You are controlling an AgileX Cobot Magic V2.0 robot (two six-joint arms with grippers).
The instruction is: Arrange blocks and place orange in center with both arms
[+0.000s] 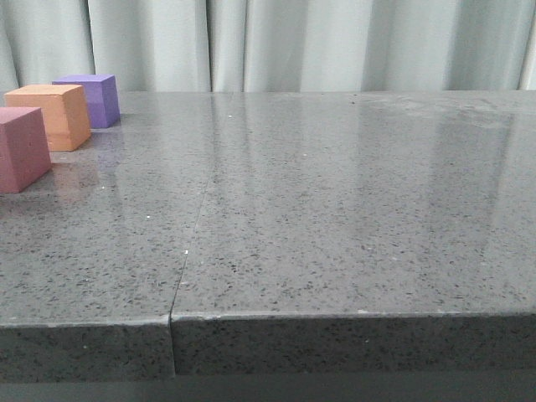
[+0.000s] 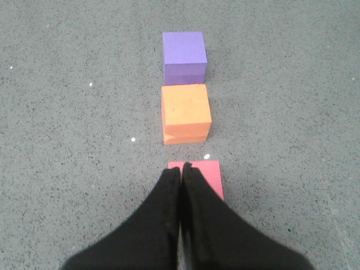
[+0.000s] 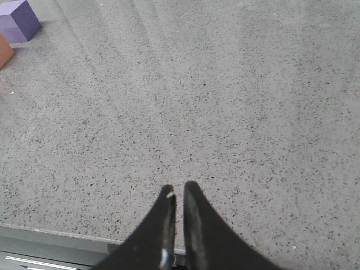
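Surveying the front view, we find three cubes in a row at the upper left of the frame on the grey speckled counter: the purple cube farthest back, the orange cube in the middle, the pink cube nearest and cut by the left edge. Small gaps separate them in the left wrist view, so we read them as near but not touching.

The left gripper has its fingers pressed together, holding nothing, its tips overlapping the pink cube in that view; we cannot tell its height above it. The right gripper is likewise closed and empty, over bare counter well apart from the cubes, which appear only at the upper left corner of its frame.

We judge the orange cube to be light, matte and slightly compressible, so it should not slip. Grip it on two opposite vertical faces, mid-height, with moderate force; excess pressure may dent the foam. Orange already sits centrally, so the arrangement looks largely complete.
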